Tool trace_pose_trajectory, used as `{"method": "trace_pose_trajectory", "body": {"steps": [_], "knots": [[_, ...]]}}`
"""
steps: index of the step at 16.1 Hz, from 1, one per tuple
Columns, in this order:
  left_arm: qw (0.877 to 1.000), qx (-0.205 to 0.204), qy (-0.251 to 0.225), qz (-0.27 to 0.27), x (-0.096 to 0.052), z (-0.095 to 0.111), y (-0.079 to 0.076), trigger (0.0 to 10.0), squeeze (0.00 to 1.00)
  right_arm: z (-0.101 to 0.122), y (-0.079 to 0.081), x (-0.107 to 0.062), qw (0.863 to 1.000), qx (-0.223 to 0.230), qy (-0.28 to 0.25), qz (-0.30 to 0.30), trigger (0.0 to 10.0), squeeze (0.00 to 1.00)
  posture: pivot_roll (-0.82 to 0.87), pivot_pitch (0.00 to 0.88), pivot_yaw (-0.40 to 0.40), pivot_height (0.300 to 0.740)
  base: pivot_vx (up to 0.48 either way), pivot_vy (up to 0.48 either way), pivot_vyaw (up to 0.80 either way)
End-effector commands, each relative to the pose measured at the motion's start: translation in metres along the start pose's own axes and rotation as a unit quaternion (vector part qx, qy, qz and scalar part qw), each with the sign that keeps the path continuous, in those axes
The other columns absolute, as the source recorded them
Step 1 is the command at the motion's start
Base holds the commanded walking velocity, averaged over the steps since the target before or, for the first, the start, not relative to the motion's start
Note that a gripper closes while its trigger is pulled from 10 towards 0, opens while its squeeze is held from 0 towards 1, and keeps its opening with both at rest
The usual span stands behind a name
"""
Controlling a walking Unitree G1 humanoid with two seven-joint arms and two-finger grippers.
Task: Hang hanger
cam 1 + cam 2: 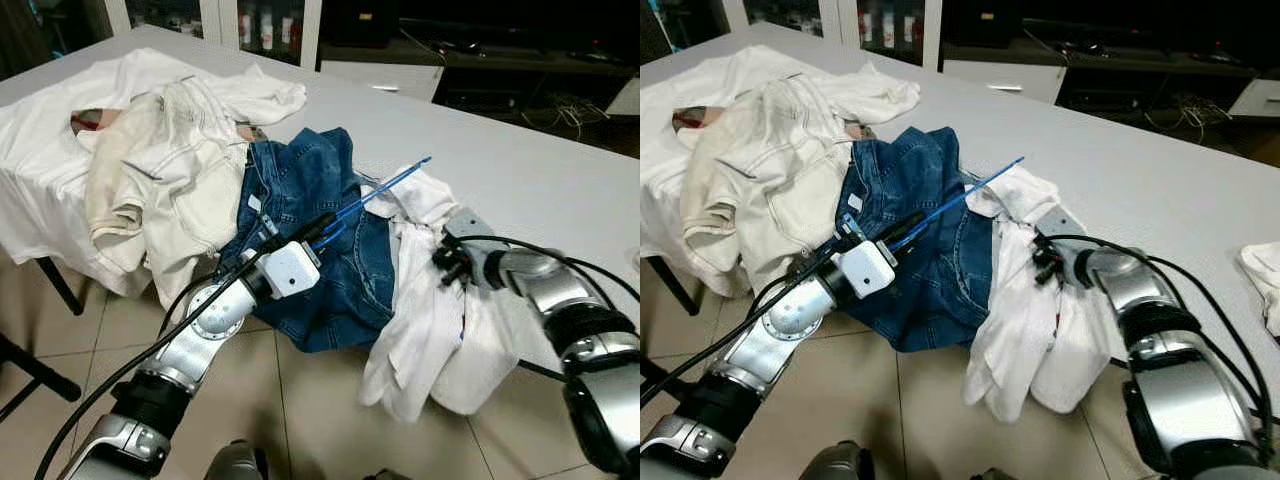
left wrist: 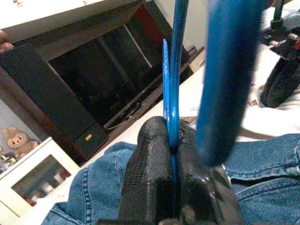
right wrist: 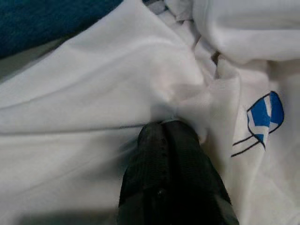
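A thin blue hanger [image 1: 385, 188] slants up over the blue jeans [image 1: 305, 185] toward the white shirt. My left gripper [image 1: 322, 230] is shut on its lower end; in the left wrist view the blue rod [image 2: 174, 93] is pinched between the black fingers [image 2: 150, 173]. The white shirt [image 1: 420, 320] drapes over the table's front edge, and one end of the hanger is in the air above its upper folds. My right gripper [image 1: 442, 262] presses into that shirt. The right wrist view shows its fingertips [image 3: 164, 140] shut on a fold of the white fabric [image 3: 93, 93].
A heap of cream and white garments [image 1: 165, 160] covers the left of the grey table [image 1: 530, 170]. Another white cloth [image 1: 1265, 270] lies at the right edge. Dark shelves and cabinets [image 1: 500, 40] stand behind. Tiled floor [image 1: 310, 400] lies below; a black leg [image 1: 40, 375] stands at left.
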State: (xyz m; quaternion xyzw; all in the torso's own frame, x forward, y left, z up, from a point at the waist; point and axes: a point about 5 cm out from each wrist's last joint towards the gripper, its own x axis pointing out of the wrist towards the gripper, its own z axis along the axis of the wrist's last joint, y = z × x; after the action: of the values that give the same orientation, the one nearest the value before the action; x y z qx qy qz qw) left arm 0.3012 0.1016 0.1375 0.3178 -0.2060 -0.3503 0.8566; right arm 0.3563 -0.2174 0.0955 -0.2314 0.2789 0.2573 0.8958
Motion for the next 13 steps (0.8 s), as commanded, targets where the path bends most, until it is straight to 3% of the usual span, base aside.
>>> {"method": "trace_pose_trajectory", "body": {"steps": [1, 8, 10, 13], "knots": [[1.0, 0.008, -0.013, -0.004, 0.004, 0.007, 0.001, 10.0, 0.0, 0.002, -0.004, 0.001, 1.0, 0.007, 0.001, -0.03, 10.0, 0.0, 0.14, 0.002, -0.094, 0.71, 0.0, 0.0, 0.0], [1.0, 0.01, -0.012, -0.004, 0.004, 0.006, 0.001, 10.0, 0.0, 0.029, -0.024, -0.001, 0.98, 0.048, -0.068, -0.18, 10.0, 0.0, 0.15, 0.0, -0.089, 0.71, 0.0, 0.0, 0.0], [1.0, 0.01, -0.012, -0.004, 0.004, 0.006, 0.002, 10.0, 0.0, 0.033, -0.029, -0.005, 0.975, 0.066, -0.085, -0.192, 10.0, 0.0, 0.14, 0.0, -0.088, 0.71, 0.0, 0.0, 0.0], [1.0, 0.009, -0.013, -0.004, 0.005, 0.006, 0.001, 10.0, 0.0, 0.038, -0.034, -0.014, 0.979, 0.099, -0.136, -0.114, 10.0, 0.0, 0.13, 0.0, -0.088, 0.71, 0.0, 0.0, 0.0]]}}
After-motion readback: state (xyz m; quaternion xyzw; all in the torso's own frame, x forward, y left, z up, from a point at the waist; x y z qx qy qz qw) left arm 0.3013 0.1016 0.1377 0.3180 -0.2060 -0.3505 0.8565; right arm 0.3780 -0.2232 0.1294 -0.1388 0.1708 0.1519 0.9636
